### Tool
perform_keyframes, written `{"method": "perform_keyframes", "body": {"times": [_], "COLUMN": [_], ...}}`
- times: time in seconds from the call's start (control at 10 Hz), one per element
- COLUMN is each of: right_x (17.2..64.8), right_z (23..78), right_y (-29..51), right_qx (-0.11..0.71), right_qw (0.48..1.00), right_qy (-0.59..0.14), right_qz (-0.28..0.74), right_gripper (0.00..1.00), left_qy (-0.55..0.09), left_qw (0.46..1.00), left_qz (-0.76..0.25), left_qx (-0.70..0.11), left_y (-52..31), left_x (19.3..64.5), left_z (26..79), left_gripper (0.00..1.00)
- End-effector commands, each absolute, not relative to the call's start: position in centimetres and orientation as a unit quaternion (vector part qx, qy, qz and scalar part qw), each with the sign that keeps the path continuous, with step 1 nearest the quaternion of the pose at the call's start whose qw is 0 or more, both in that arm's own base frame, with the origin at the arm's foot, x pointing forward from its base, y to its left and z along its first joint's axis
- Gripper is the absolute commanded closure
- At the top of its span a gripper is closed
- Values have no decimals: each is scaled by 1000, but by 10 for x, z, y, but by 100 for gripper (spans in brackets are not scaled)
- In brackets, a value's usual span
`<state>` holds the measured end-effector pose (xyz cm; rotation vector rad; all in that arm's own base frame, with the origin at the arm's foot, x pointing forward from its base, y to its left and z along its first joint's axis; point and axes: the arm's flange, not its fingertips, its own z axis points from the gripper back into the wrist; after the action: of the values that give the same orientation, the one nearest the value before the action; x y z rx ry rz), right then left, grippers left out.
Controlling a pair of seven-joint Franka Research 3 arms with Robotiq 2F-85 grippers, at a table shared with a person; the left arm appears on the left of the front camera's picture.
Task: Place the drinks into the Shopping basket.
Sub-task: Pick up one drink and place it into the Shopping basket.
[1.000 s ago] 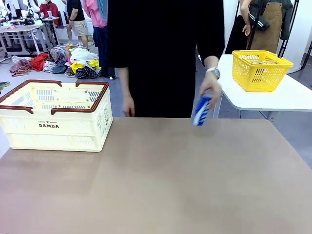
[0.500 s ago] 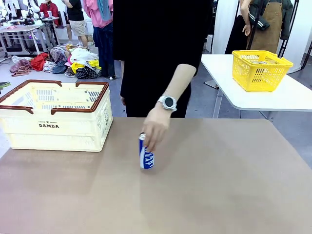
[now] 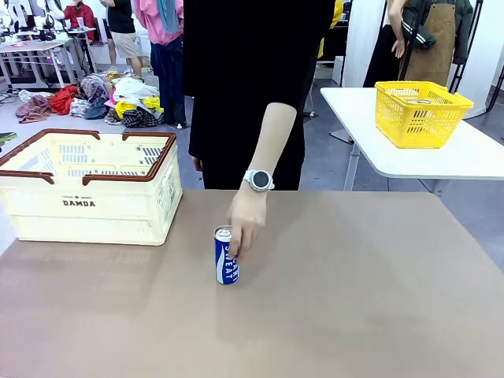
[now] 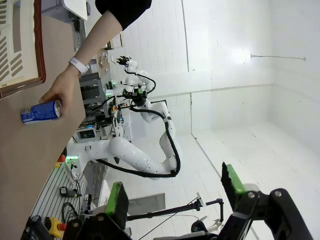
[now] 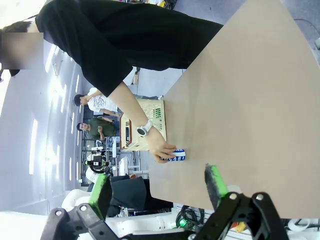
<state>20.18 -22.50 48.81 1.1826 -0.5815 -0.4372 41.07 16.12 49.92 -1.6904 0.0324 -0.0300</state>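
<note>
A blue Pocari Sweat can stands upright on the brown table near its middle, and the person's hand rests on its top and side. The same blue can appears sideways in the left wrist view and the blue can is small in the right wrist view. The cream Shopping basket with brown rim sits at the table's far left. The green can is out of view. My left gripper is open in the air. My right gripper is open too, well away from the can.
A yellow mesh basket stands on a white side table at the far right. The person in black stands at the far edge of the brown table. Other people and piles of clothes are in the background.
The person carried the blue can from the far right edge down to the middle of the table, and stood it upright. The hand is still on it.
</note>
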Motion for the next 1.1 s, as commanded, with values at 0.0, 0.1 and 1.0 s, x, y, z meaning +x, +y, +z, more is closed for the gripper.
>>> {"method": "perform_keyframes", "body": {"times": [0.0, 0.1, 1.0], "right_x": [204, 204, 204], "right_z": [490, 490, 490], "right_y": [-226, -226, -226], "right_qx": [551, 551, 551], "right_qw": [762, 762, 762], "right_qy": [-283, -283, -283], "right_qz": [-190, -190, -190], "right_gripper": [0, 0, 0], "left_qy": [18, 18, 91], "left_qw": [665, 665, 915], "left_qz": [-18, -18, 63], "left_qx": [-746, -746, -388], "left_y": [172, 172, -157], "left_x": [407, 407, 459], "left_z": [501, 501, 616], "left_gripper": [0, 0, 0]}}
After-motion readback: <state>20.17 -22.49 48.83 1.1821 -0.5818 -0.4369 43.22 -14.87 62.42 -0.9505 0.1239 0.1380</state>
